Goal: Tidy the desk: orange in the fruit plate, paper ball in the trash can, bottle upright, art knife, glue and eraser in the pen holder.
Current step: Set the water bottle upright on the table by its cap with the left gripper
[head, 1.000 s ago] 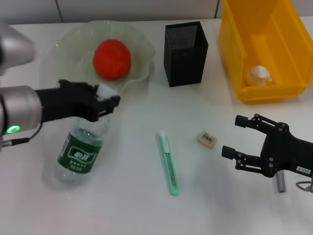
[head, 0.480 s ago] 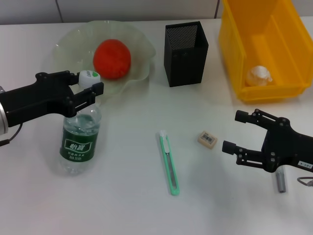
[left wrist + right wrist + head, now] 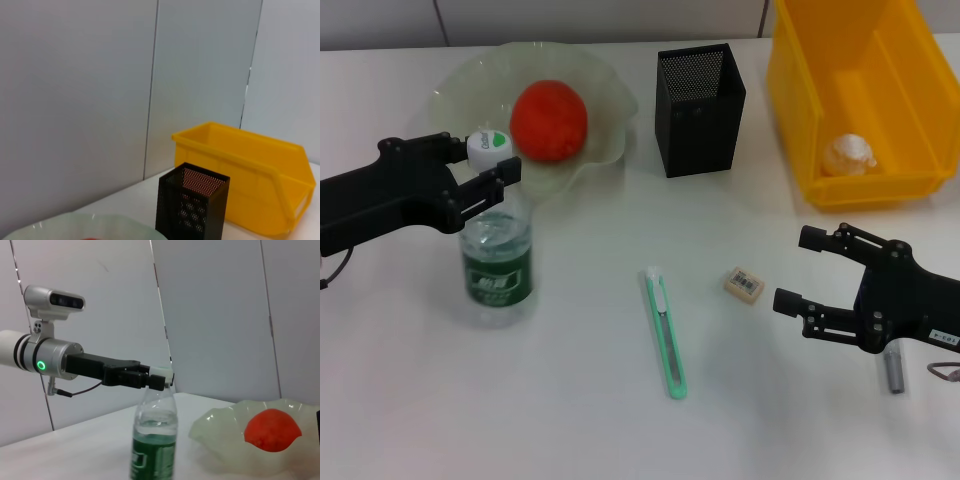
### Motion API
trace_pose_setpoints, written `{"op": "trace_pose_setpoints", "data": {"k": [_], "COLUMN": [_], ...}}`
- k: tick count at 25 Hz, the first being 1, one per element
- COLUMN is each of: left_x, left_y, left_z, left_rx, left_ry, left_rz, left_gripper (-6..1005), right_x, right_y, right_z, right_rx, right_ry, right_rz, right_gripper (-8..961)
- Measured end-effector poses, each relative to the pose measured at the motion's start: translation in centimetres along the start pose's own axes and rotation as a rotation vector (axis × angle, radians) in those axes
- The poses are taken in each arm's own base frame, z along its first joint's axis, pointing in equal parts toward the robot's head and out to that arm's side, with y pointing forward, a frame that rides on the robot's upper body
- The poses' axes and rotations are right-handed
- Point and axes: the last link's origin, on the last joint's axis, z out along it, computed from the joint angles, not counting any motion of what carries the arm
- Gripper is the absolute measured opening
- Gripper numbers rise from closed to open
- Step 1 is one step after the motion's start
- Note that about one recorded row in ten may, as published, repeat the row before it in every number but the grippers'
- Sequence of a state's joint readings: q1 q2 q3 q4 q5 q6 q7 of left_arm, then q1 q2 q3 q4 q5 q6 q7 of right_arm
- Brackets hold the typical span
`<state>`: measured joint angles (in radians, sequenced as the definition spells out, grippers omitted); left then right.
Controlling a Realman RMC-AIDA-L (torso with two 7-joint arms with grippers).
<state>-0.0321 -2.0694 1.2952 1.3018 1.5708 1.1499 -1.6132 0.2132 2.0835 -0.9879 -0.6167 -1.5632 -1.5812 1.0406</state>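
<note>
The bottle stands upright on the desk, with my left gripper shut on its neck just under the cap; the right wrist view shows the same grip on the bottle. The orange lies in the fruit plate. A paper ball rests in the trash can. My right gripper hovers open to the right of the eraser. The art knife lies flat mid-desk. The glue pokes out from under my right gripper. The pen holder stands at the back.
In the left wrist view the pen holder stands in front of the trash can, with the fruit plate's rim nearby. A grey wall runs behind the desk.
The bottle went from lying tilted to standing upright, lifted by its neck in my left gripper, and shifted slightly right. My right gripper has barely moved.
</note>
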Motion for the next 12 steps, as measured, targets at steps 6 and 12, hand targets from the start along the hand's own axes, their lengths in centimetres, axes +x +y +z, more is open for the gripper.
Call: {"op": "trace_pose_setpoints", "data": {"k": [6, 12], "left_x": [0.00, -0.21], "left_y": [-0.21, -0.18], "left_z": [-0.22, -0.03], "left_rx": [0.006, -0.003], "left_ry": [0.025, 0.028], "left_rz": [-0.004, 0.024], "left_gripper": [440, 456], "right_x": [0.00, 0.02], "right_y": [-0.02, 0.03], "right_z": [-0.03, 0.02], "right_rx": [0.000, 0.000], "right_ry": [0.001, -0.001], "right_rz": [0.001, 0.002], "right_gripper": [852, 852]}}
